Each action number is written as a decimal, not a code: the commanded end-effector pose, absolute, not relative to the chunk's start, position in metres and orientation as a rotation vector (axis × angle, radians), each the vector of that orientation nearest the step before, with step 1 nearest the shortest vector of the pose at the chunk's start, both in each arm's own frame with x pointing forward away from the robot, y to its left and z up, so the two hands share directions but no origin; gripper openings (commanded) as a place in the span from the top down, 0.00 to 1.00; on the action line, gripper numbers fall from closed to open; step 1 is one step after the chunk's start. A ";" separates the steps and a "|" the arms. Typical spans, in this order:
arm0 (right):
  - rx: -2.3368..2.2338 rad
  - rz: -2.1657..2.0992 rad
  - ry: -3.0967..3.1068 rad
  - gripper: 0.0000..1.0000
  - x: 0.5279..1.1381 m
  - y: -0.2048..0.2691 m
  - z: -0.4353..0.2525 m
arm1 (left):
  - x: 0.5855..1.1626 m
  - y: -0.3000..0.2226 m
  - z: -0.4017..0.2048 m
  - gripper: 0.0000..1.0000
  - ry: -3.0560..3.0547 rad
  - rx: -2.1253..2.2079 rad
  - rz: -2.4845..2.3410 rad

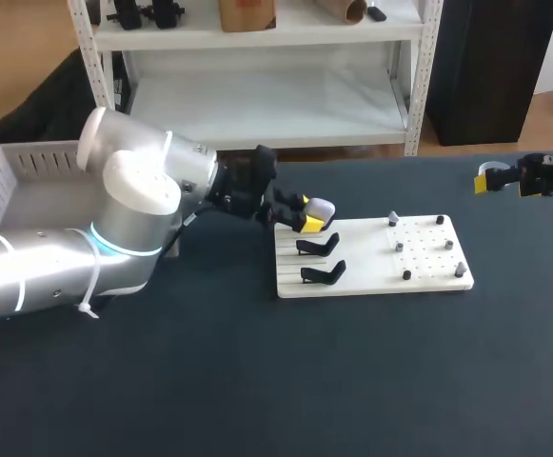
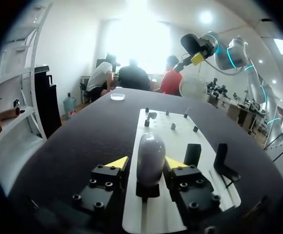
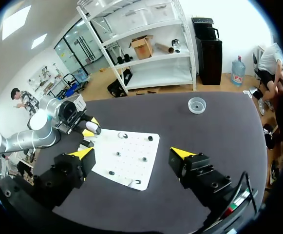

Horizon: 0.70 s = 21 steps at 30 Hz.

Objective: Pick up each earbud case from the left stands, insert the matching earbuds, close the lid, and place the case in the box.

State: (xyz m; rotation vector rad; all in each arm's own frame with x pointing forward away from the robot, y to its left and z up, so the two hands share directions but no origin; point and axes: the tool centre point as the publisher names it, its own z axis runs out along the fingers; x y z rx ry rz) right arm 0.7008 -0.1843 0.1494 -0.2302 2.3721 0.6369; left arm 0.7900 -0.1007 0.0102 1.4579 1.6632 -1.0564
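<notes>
left claw (image 2: 146, 164) straddles the grey case (image 2: 150, 148), upright on its stand (image 2: 147, 191) on the white board (image 2: 179, 139); fingers part open, not yet pinching, lined up for a side grip. right claw (image 3: 132, 154) hangs wide open, empty.

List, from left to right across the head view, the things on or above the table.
White box → left claw → cluster of small pegs → right claw.
</notes>
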 end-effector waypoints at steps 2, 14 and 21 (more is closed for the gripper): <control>-0.232 0.638 2.372 0.00 0.701 -0.185 0.149 | 0.790 -0.097 0.002 0.65 1.660 1.449 -1.071; -0.232 0.638 2.372 0.00 0.701 -0.185 0.149 | 0.786 -0.092 0.015 1.00 1.621 1.456 -1.048; -0.232 0.638 2.372 0.00 0.701 -0.185 0.149 | 0.776 -0.085 0.049 1.00 1.555 1.472 -0.987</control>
